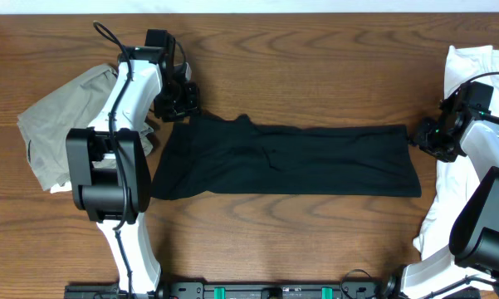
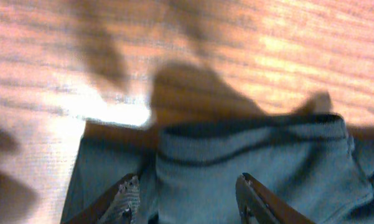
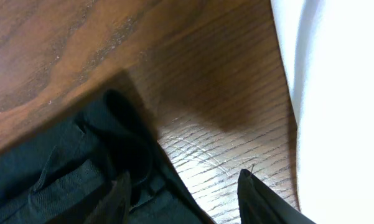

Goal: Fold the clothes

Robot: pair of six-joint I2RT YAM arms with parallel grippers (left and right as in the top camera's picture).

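Left gripper (image 2: 187, 180), jaws apart, over black shirt (image 1: 286, 159) at nine o'clock; right gripper (image 3: 184, 176), likewise parted, at three o'clock.

Overhead: olive-grey garment (image 1: 54, 124) partly hidden under left arm (image 1: 129, 91); its right edge only partly visible. White garment (image 1: 469, 71) cut off by frame's right edge, mid-section covered by right arm (image 1: 490, 154). Black shirt (image 1: 291, 158): top-left corner masked by left claw (image 1: 176, 98); which face is up, cannot tell. Right claw (image 1: 432, 137) too small here to judge the gap betw. its jaws. Left wrist view: blurred throughout; fingers (image 2: 127, 194) cut off at bottom edge, shirt runs off bottom and right. Right wrist view: fingers (image 3: 264, 199) likewise cut at bottom; white garment runs off right edge.
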